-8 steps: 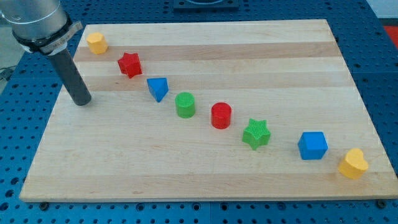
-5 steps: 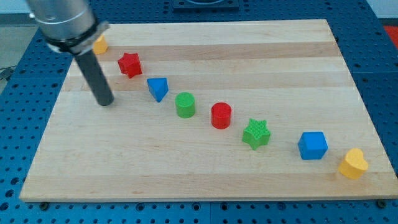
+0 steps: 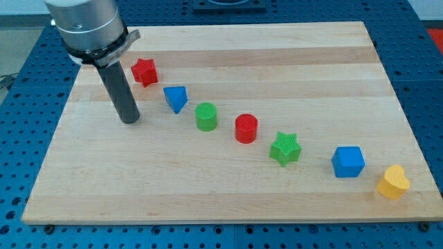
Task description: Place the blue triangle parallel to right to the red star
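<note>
The blue triangle (image 3: 176, 98) lies on the wooden board (image 3: 228, 173), just below and to the right of the red star (image 3: 144, 71) near the view's top left. My tip (image 3: 129, 120) rests on the board to the left of the blue triangle and below the red star, a short gap away from both. It touches no block.
A diagonal row runs toward the view's bottom right: a green cylinder (image 3: 206, 116), a red cylinder (image 3: 246, 128), a green star (image 3: 285, 149), a blue cube (image 3: 347, 162) and a yellow heart (image 3: 393, 182). The arm's body hides the board's top left corner.
My tip has moved to the right and slightly down, from the board's left edge toward the blue triangle. The arm now hides the yellow block at top left. No block has moved.
</note>
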